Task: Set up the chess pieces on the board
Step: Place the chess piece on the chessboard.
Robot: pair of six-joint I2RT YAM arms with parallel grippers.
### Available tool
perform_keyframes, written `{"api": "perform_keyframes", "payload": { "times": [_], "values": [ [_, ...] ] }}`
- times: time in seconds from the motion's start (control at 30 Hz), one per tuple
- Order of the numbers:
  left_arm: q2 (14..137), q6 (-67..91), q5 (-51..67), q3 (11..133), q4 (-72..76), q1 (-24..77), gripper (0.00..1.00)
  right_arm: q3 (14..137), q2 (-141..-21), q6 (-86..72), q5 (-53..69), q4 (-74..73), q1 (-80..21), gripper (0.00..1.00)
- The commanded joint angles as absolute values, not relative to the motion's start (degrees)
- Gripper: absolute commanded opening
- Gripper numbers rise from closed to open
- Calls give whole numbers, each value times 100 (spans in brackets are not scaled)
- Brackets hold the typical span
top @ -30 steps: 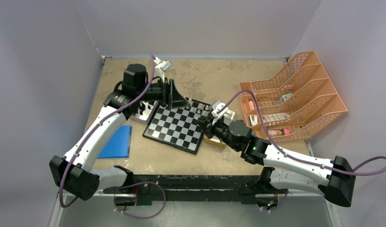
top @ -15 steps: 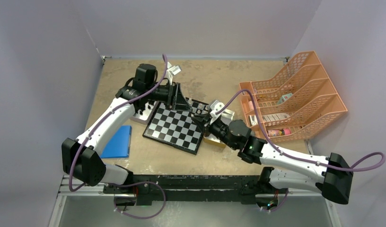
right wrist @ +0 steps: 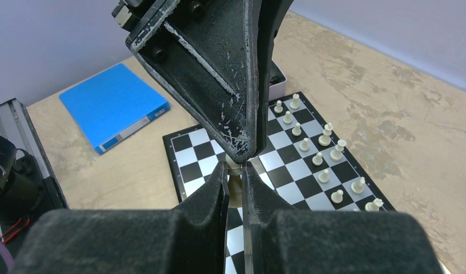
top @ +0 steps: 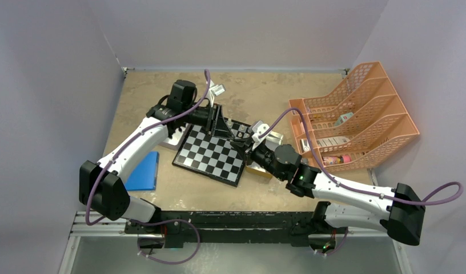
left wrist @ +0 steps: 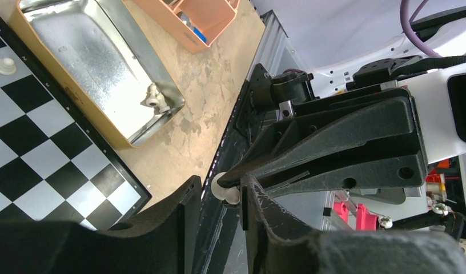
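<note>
my right claw clenching on a cream piece, my left claw straddling that piece, grip impossible to tell, both hovering over the board, tray lying beside it on the tabletop

The board lies flat on the tabletop, turned at a slant, with black and silvery checks inside a thin black rim. Cream pieces stand upright in two rows along one edge. My right fingers pinch one held cream piece upright above the board, and my left fingers flank its head. A loose cream figure lies in the metal tray beside the board.
</note>
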State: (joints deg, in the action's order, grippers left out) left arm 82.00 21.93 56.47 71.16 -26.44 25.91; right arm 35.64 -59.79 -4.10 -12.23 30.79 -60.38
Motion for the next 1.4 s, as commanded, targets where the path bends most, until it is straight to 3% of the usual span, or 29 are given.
{"api": "perform_keyframes", "payload": {
  "times": [0.0,0.43,0.53,0.63,0.73,1.0,1.1,1.2,1.23,1.37],
  "values": [
    [8157,2033,5806,7084,-2640,2619,28,3858,-5981,-461,-1233,3499,-6064,7],
    [8057,1960,5950,7060,-2866,2628,28,3836,-6003,-534,-1299,3500,-6059,7],
    [8057,1961,5956,7049,-2865,2628,22,3824,-6003,-536,-1292,3510,-6063,7],
    [8085,1960,5987,7048,-2865,2628,8,3819,-6010,-543,-1292,3509,-6058,7],
    [8095,1968,5951,7064,-2876,2626,5,3802,-6037,-567,-1292,3505,-6062,10],
    [8129,2026,4936,7307,-2926,2628,0,3694,-6030,-797,-1407,3320,-6064,40],
    [8098,2055,4427,7379,-2880,2628,0,3564,-5830,-902,-1508,3241,-6058,60],
    [8081,2074,3730,7467,-2833,2624,0,3414,-5573,-1057,-1634,3135,-6064,92],
    [8089,2074,3445,7515,-2830,2620,0,3366,-5473,-1114,-1649,3086,-6064,98],
    [8213,2070,2387,7781,-2807,2619,0,3220,-5124,-1274,-1794,2915,-6064,99]
  ]
}}
